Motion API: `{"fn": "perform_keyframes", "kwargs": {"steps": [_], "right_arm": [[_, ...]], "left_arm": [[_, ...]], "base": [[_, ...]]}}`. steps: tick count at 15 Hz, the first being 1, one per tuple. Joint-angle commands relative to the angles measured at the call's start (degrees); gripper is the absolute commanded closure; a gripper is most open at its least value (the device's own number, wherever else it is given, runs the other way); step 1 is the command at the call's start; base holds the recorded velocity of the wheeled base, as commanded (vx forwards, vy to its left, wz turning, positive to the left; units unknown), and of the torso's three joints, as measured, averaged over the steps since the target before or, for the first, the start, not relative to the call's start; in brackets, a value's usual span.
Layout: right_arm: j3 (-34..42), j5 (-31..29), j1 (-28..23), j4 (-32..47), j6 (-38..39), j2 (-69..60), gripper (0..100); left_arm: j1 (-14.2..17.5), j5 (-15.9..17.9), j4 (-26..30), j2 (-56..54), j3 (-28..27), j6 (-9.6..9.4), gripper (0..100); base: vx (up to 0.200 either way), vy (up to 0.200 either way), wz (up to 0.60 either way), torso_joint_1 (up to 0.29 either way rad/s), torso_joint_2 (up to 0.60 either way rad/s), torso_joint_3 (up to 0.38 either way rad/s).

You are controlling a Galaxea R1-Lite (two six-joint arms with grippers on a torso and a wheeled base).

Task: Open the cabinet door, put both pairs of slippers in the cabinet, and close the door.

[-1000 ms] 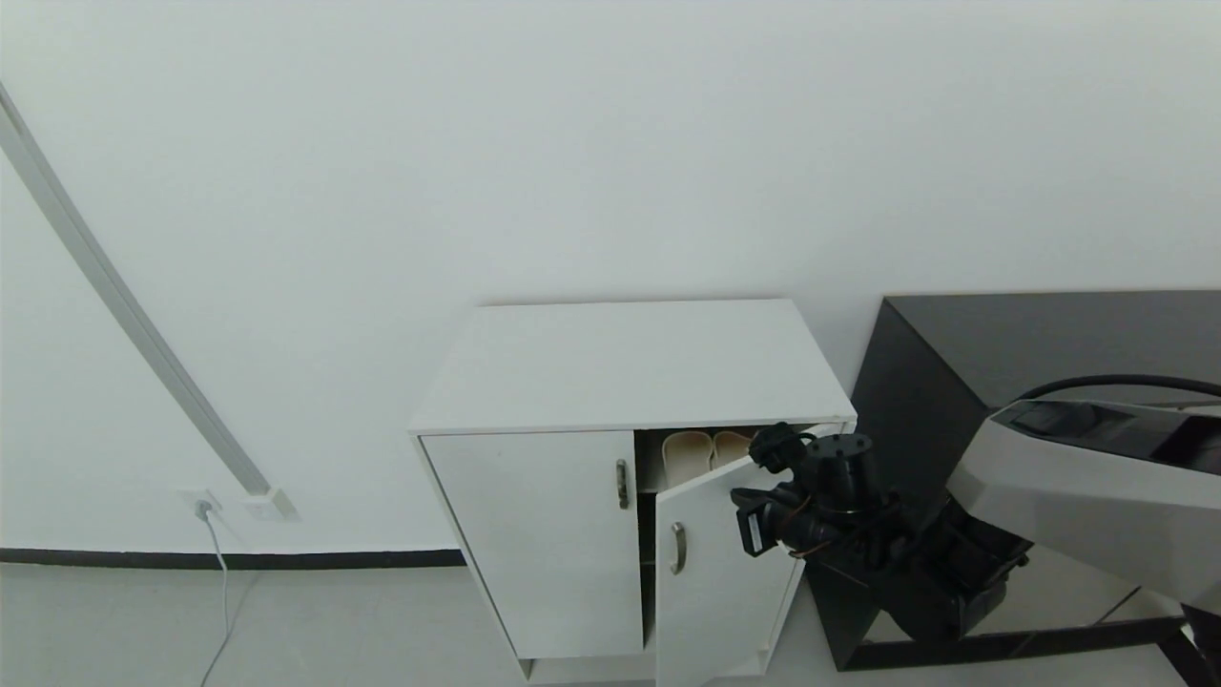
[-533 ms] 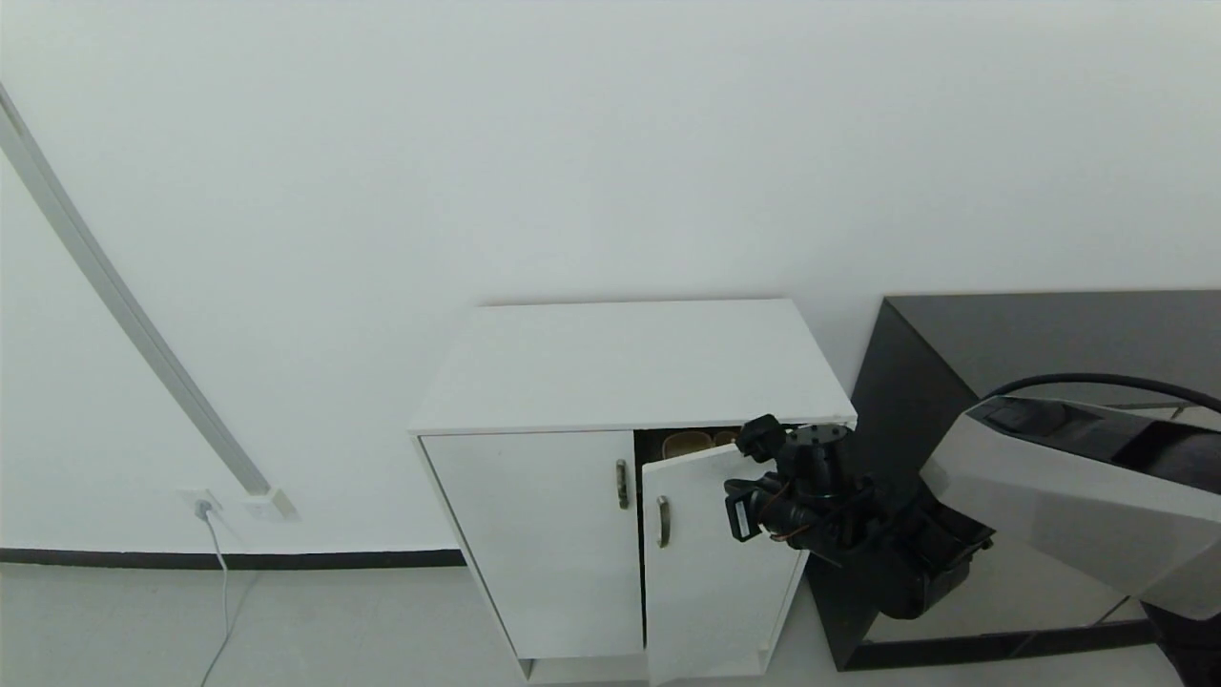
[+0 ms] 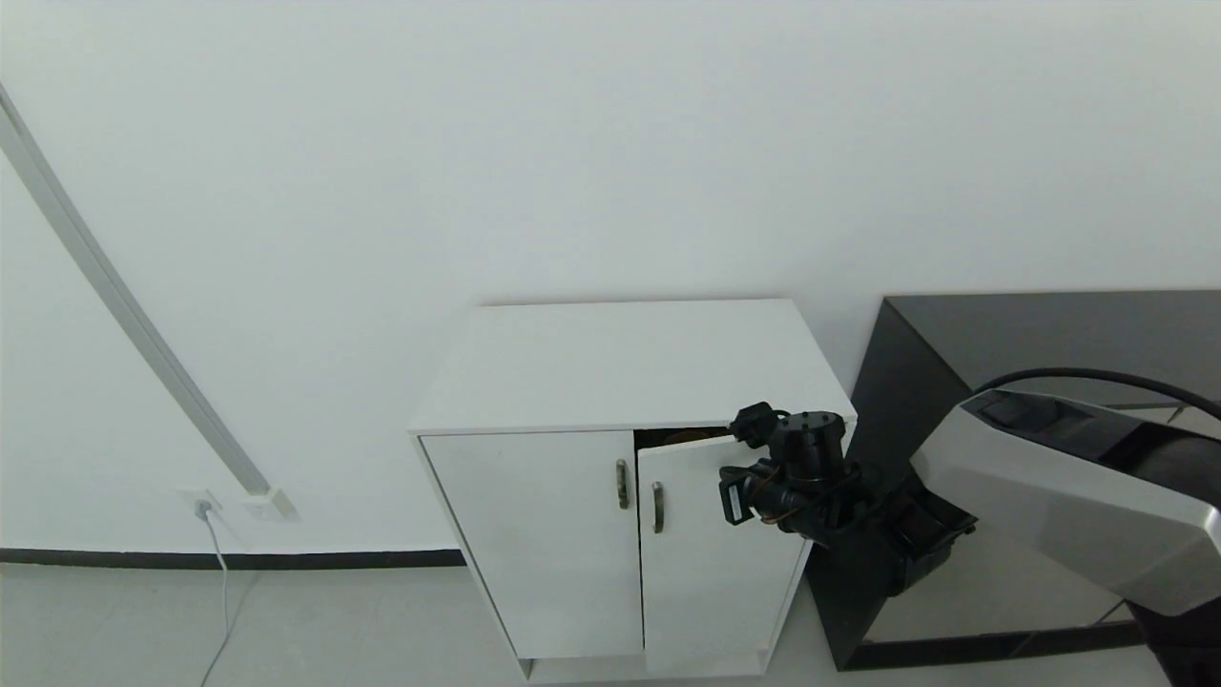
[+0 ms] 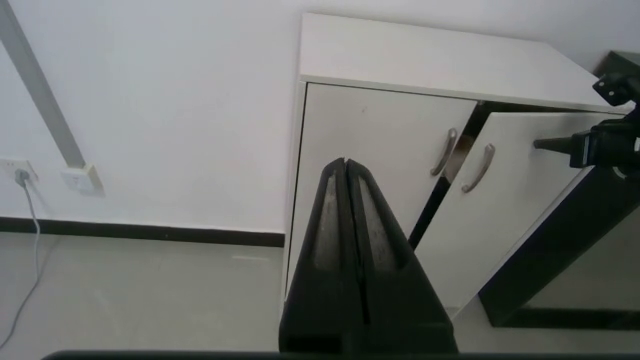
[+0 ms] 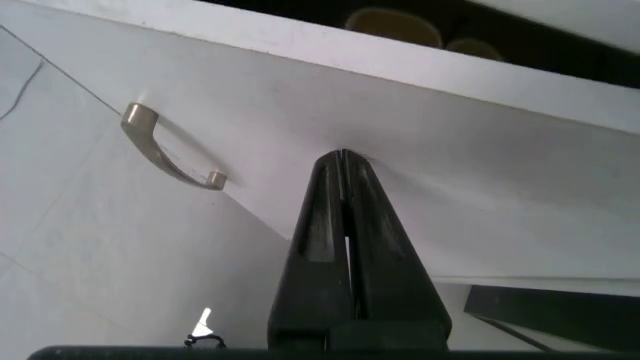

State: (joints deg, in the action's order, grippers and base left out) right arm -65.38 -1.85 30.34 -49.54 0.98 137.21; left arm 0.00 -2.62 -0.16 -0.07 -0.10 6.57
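Observation:
The white cabinet (image 3: 625,367) stands against the wall. Its left door (image 3: 534,534) is closed. The right door (image 3: 711,563) is almost closed, leaving a narrow dark gap along its top. My right gripper (image 5: 345,157) is shut, with its tips pressed flat against the right door's face (image 5: 480,190), beside the metal handle (image 5: 175,155). Through the gap, beige slippers (image 5: 393,24) lie inside. My left gripper (image 4: 345,165) is shut on nothing and hangs back from the cabinet (image 4: 400,130), facing its doors.
A black glossy cabinet (image 3: 1011,343) stands right beside the white one. On the wall to the left are a power outlet with a cable (image 3: 202,506) and a slanted cable duct (image 3: 124,305). Open floor (image 3: 286,620) lies in front and to the left.
My right gripper has pushed the right door from half open to nearly closed. The slippers inside have mostly gone out of sight behind it.

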Motion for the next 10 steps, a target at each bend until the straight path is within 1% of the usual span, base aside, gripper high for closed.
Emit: {"fn": "perform_keyframes", "kwargs": {"steps": [1,10], "right_arm": [[-0.89,0.01,-0.02,0.41,-0.01,0.43,100],[-4.67,0.01,-0.72,2.35,-0.1,1.75,100]], "left_arm": [[0.0,-0.02,-0.02,0.07,0.01,0.02,100],[0.0,-0.02,-0.02,0.07,0.01,0.02,100]], "base": [[0.0,0.0,0.0,0.0,0.0,0.0],[0.0,0.0,0.0,0.0,0.0,0.0]]}}
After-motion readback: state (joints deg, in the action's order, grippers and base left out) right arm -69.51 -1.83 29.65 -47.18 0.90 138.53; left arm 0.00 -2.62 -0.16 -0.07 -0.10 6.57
